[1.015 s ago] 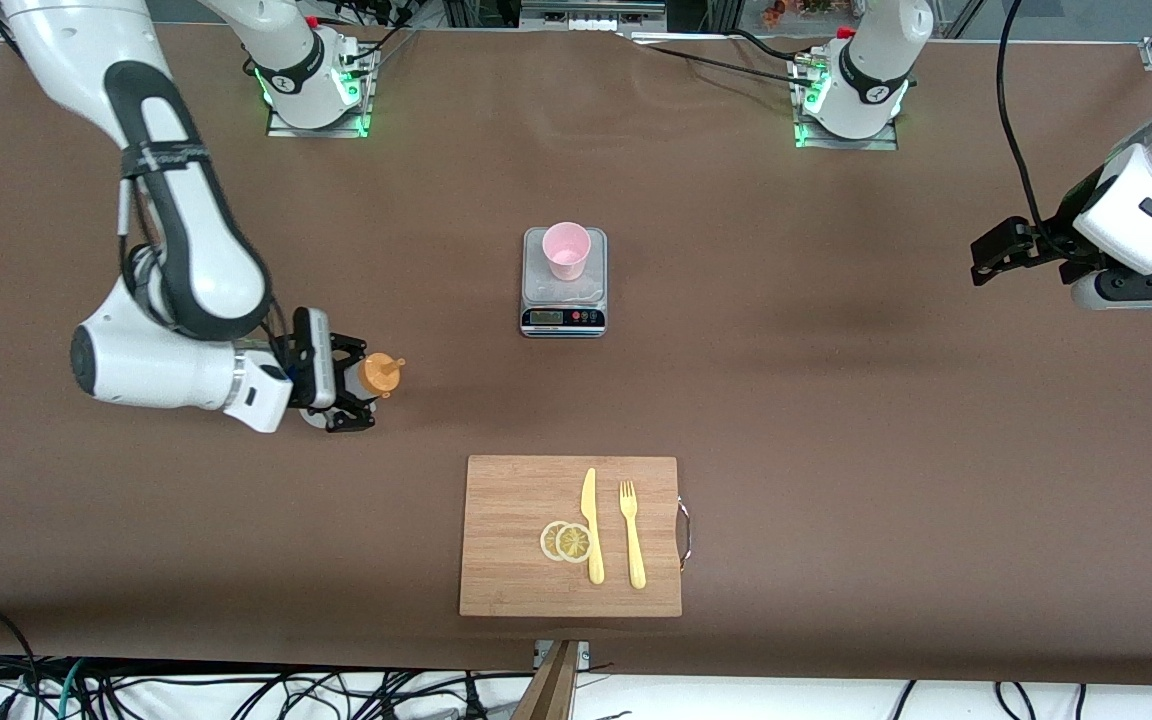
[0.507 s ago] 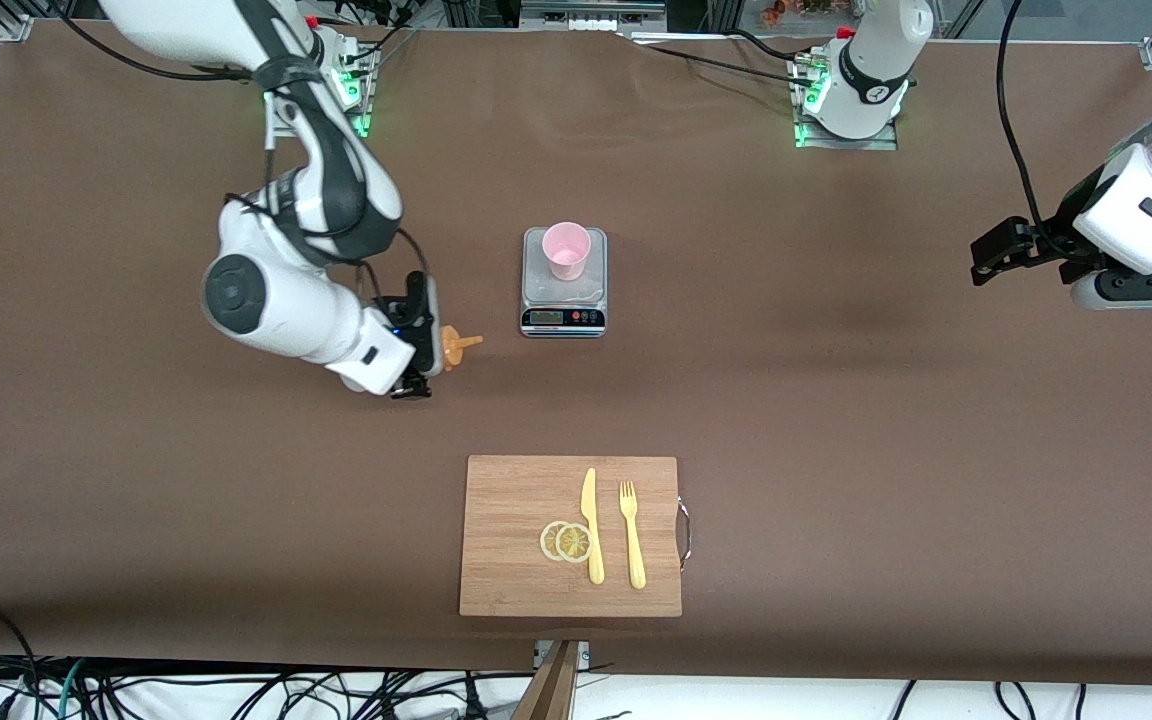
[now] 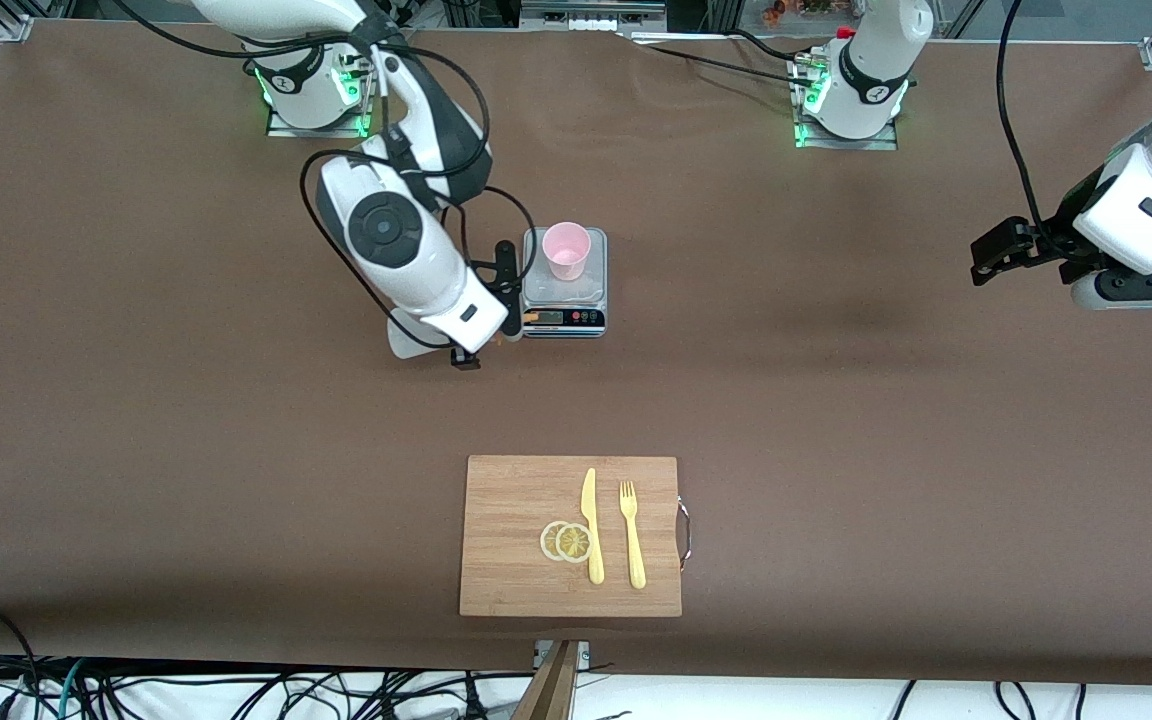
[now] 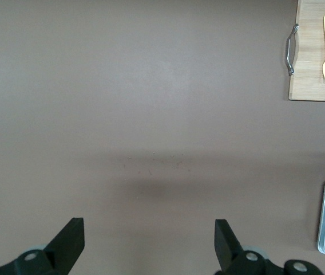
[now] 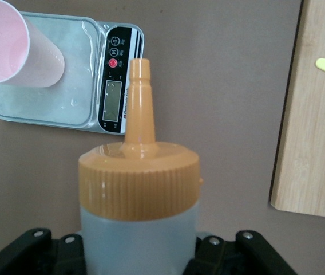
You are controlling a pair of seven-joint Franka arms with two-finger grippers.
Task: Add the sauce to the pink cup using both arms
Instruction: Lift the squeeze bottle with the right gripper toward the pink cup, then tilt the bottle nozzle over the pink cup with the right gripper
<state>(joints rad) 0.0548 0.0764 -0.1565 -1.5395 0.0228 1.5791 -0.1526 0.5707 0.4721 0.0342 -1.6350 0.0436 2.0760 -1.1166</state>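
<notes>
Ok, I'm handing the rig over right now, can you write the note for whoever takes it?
Right gripper: shut on the sauce bottle, in the air beside the scale, nozzle toward it.
Left gripper: open, holds nothing, waits over bare table at its own end.
Pink cup: upright on the scale.
Done: bottle picked up and brought to the scale.
Left: bring the nozzle over the cup, squeeze sauce in.
</notes>
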